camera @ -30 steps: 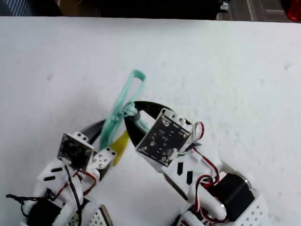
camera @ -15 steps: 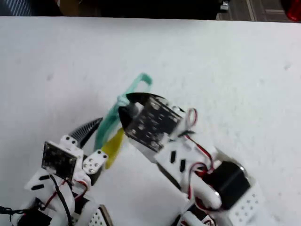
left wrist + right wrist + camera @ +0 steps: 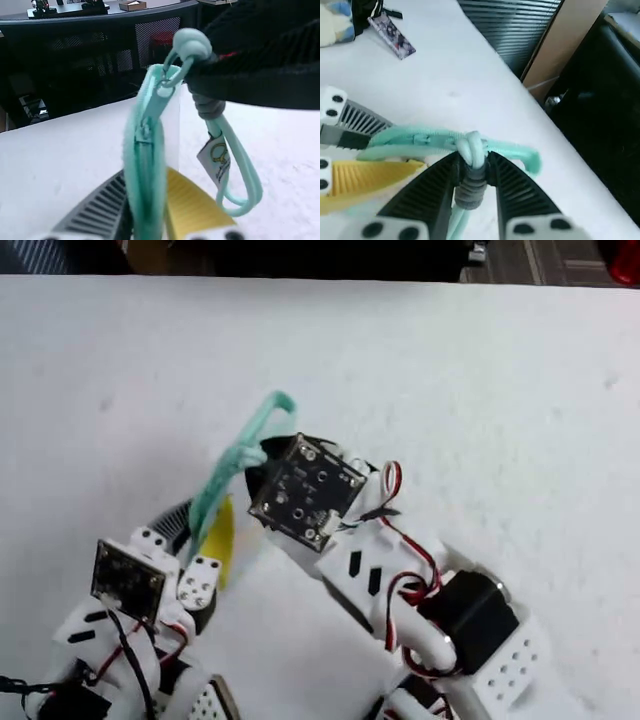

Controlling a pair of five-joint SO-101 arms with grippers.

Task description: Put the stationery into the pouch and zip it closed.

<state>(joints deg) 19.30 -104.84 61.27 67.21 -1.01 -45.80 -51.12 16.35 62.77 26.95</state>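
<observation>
pouch: mint zip pouch (image 3: 212,495), clear sides, held edge-up off the table (image 3: 450,370), between the two arms around the middle of the table, left of centre
zip: mint zip (image 3: 145,150) runs along pouch's top edge; cannot tell how far it is shut
left gripper: left gripper (image 3: 198,525) clamped on pouch's near end, yellow finger (image 3: 192,205) on one side, grey ribbed finger (image 3: 92,217) on the other, pouch pinched between
right gripper: right gripper (image 3: 472,159) closed on the pull cord partway along pouch, black ribbed fingers pressed on either side
cord: mint cord (image 3: 472,142) knotted at zip pull, knot sits just past the fingertips; loop (image 3: 240,172) hangs free
bead: grey bead (image 3: 470,187) on cord, between right fingers
tag: small tag (image 3: 215,157) hangs on cord below bead
contents: cannot tell
</observation>
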